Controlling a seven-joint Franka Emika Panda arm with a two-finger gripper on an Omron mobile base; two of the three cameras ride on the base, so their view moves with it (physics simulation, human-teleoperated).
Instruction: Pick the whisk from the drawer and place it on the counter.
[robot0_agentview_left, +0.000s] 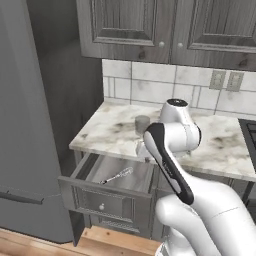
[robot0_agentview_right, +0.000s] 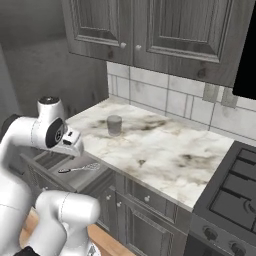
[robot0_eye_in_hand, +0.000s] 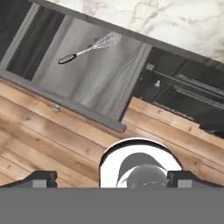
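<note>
In the hand view the gripper (robot0_eye_in_hand: 112, 177) shows two dark fingertips (robot0_eye_in_hand: 41, 178) at the bottom edge, set far apart, one at lower left and one at lower right. The jaws stand wide and hold nothing; nothing touches them. Between them and the scene lies wooden floor (robot0_eye_in_hand: 39, 140), so the hand is out in front of the open drawer (robot0_eye_in_hand: 94, 78), not over it.

The whisk (robot0_eye_in_hand: 92, 46) lies flat on the drawer's light grey bottom, in the upper left of the hand view, its wire head toward the upper right and its dark handle toward the lower left. It is well apart from the fingertips.

In the left base view the whisk (robot0_agentview_left: 117, 175) lies in the pulled-out drawer (robot0_agentview_left: 102, 197) at lower left, under the edge of the counter (robot0_agentview_left: 112, 132). A grey cup (robot0_agentview_left: 142, 125) stands on the counter, at centre frame.

In the right base view the whisk (robot0_agentview_right: 80, 168) lies in the drawer (robot0_agentview_right: 75, 177) at lower left, and the cup (robot0_agentview_right: 114, 125) stands on the counter (robot0_agentview_right: 165, 155) above it.
</note>
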